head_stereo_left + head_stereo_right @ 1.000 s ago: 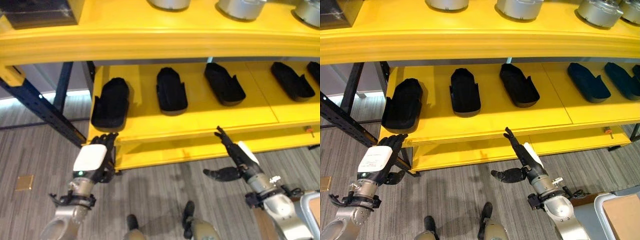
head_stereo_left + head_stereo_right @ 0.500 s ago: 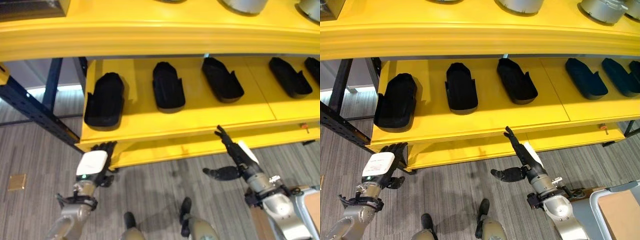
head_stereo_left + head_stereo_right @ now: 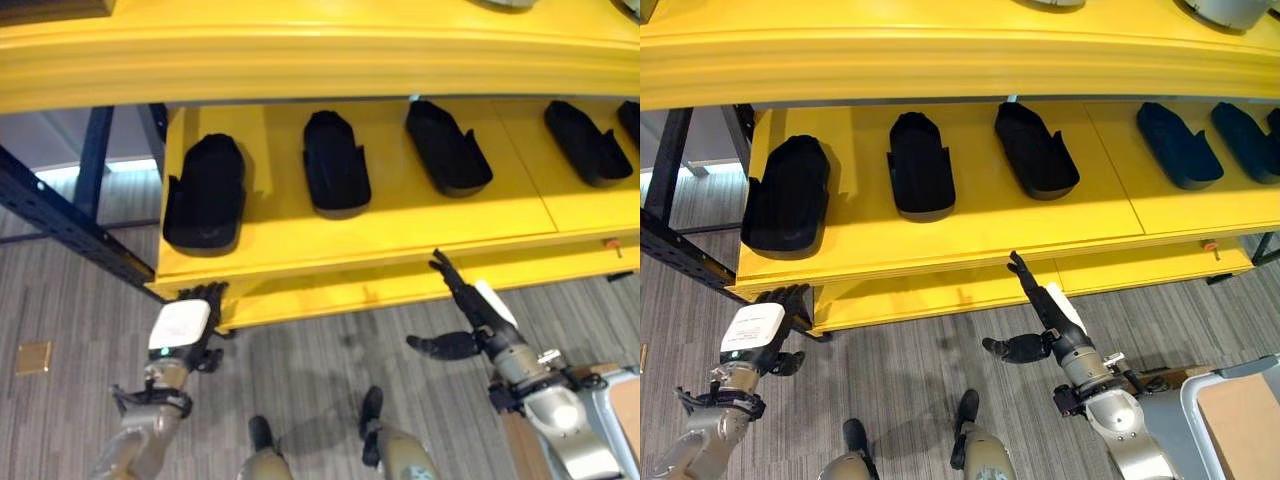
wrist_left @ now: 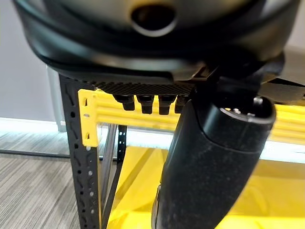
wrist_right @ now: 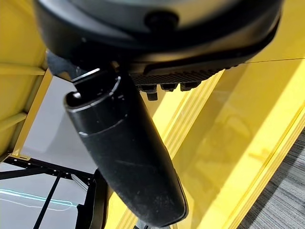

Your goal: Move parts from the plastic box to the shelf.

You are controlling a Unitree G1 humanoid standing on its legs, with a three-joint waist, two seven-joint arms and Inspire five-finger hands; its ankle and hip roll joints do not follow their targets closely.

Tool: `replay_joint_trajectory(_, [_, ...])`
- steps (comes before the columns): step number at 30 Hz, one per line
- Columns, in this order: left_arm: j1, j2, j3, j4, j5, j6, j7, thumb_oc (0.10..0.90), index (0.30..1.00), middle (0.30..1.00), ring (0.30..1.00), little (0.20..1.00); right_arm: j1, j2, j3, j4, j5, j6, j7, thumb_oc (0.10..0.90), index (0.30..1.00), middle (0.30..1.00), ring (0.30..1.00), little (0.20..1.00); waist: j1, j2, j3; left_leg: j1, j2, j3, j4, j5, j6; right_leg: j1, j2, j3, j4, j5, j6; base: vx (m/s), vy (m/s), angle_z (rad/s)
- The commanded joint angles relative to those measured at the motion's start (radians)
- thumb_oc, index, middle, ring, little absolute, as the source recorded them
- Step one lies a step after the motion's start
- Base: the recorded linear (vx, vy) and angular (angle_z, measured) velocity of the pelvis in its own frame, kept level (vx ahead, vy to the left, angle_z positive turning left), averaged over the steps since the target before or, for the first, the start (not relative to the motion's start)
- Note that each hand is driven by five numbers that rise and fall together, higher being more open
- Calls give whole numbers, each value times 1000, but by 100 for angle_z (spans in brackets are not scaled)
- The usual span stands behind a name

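Count of items before me. On the lower board of the yellow metal shelf (image 3: 970, 235) lie six black moulded plastic parts, each long and shoe-shaped: the first (image 3: 787, 195) at my far left, the second (image 3: 920, 167), the third (image 3: 1036, 151), the fourth (image 3: 1178, 146), the fifth, and the sixth (image 3: 1248, 141) at my far right, partly cut by the edge. Two robot hands are mine: my left robot hand (image 3: 758, 330) and my right robot hand (image 3: 1048, 320).
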Motion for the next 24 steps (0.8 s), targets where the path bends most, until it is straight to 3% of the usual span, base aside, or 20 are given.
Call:
replay_joint_trajectory(1, [-59,45,56,-57,29,-1,92,900,1000,1000,1000,1000,-71,-16,-45,-112,-23,-89,-41,900,1000,1000,1000,1000,-16,-26,-48,-60,48,-88,96,5,-20,18,-97,22,80,-46,109,0,0,0])
replay_joint_trajectory(10, [-36,57,110,-149,37,-10,104,900,1000,1000,1000,1000,-79,-15,-42,-106,-19,-82,-40,900,1000,1000,1000,1000,-11,-22,-49,-65,47,-93,98,5,-21,18,-96,23,84,-48,107,0,0,0])
replay_joint_trajectory(24, [-49,62,93,-140,30,-11,99,900,1000,1000,1000,1000,-79,-14,-42,-105,-9,-81,-39,900,1000,1000,1000,1000,-15,-23,-37,-74,47,-94,106,2,-19,4,-102,26,94,-49,108,0,0,0])
